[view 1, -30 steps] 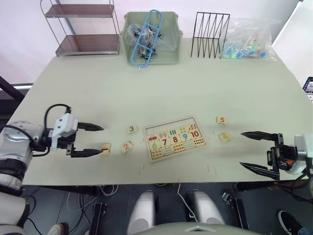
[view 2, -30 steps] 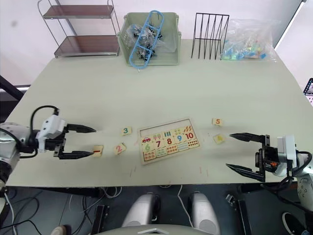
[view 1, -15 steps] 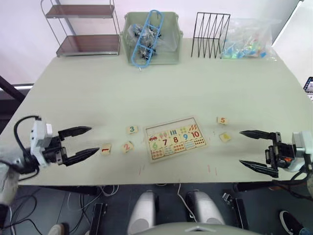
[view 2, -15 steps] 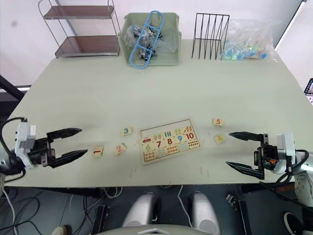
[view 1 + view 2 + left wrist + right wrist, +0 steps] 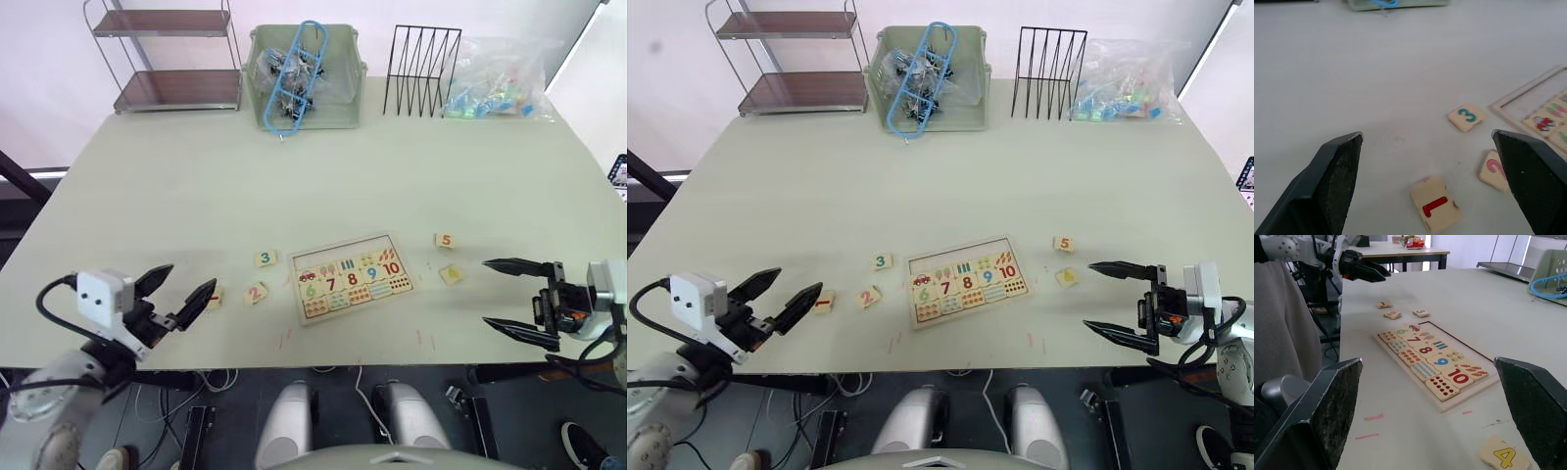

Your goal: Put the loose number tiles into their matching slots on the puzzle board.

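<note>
Five small square light-wood number tiles lie loose on the pale counter (image 5: 323, 176), and none is seated yet. In the left eye view, you see the flat rectangular light-wood puzzle board (image 5: 351, 277) at lower centre. Its row of square slots (image 5: 343, 252) along the far edge looks empty, though you cannot make out each recess. The green 3 tile (image 5: 264, 258) and orange 2 tile (image 5: 255, 292) sit left of the board, with the red 1 tile (image 5: 213, 298) further left. The orange 5 tile (image 5: 445, 240) and yellow 4 tile (image 5: 451, 274) sit to its right. Your left gripper (image 5: 178, 293) is at lower left, fingers spread, one tip just beside the red 1. Your right gripper (image 5: 510, 295) is at lower right, fingers spread, near the yellow 4 but apart from it. The split suits each arm taking the tiles on its own side.

From the left wrist view, the red 1 lies between the spread fingers (image 5: 1337, 181), low in the frame, so that tile is probably your first pick.

From the right wrist view, the yellow 4 sits at lower right between the spread fingers (image 5: 1332, 411), with the board beyond it.
</note>
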